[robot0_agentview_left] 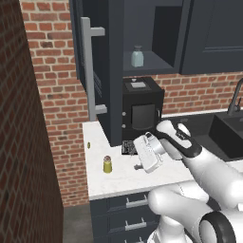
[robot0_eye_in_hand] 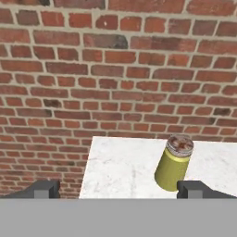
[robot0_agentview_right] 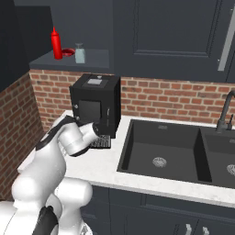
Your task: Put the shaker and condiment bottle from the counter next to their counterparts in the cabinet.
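Facing the brick wall, the gripper (robot0_eye_in_hand: 118,190) stands with its jaws spread wide and empty. Just ahead, toward its right fingertip, the shaker (robot0_eye_in_hand: 175,163) stands upright on the counter (robot0_eye_in_hand: 125,166), long axis vertical, close to the slab's left end, so the hand probably needs to shift sideways before closing. Farther up, the red condiment bottle (robot0_agentview_right: 56,43) already sits in the open cabinet (robot0_agentview_right: 73,59) beside the pale jar (robot0_agentview_right: 80,53).

yellow-olive shaker (robot0_eye_in_hand: 174,163) upright on counter (robot0_eye_in_hand: 120,166); red condiment bottle (robot0_agentview_right: 56,43) upright in cabinet (robot0_agentview_right: 69,58)
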